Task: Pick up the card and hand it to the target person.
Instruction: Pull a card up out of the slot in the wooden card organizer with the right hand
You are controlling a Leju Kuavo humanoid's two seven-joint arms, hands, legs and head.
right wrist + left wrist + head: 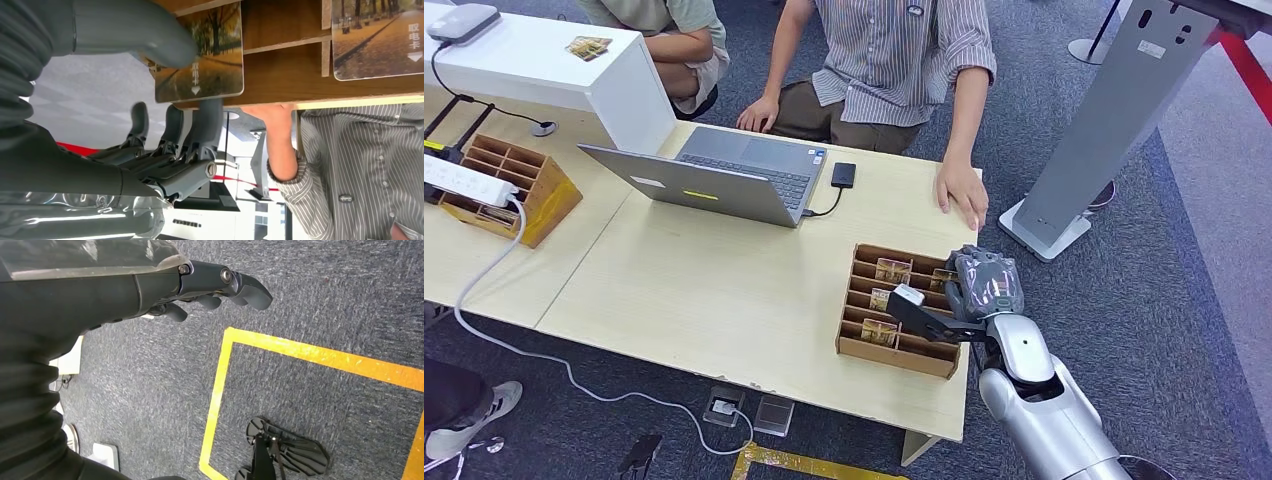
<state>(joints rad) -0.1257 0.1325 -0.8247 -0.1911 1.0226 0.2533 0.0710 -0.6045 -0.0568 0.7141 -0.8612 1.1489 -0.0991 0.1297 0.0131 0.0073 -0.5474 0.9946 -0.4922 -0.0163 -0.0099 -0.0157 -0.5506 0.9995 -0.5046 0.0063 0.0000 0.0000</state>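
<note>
Now my right hand [984, 285] reaches into the slotted wooden tray [856, 345] at the tabletop's near right corner, thumb [150, 37] and fingers [207, 117] closing on either side of a card [200, 55] standing in its slot (upright, so an edge is there to pinch). My left hand [215, 290] hangs empty, fingers loosely curled, over blue carpet [325, 300]. A seated person rests a hand [962, 192] at the far edge, well placed, I judge, to receive.

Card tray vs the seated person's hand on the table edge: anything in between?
No. In the head view only bare tabletop separates the card tray from the person's hand. The right hand hangs beside the tray's far corner.
</note>
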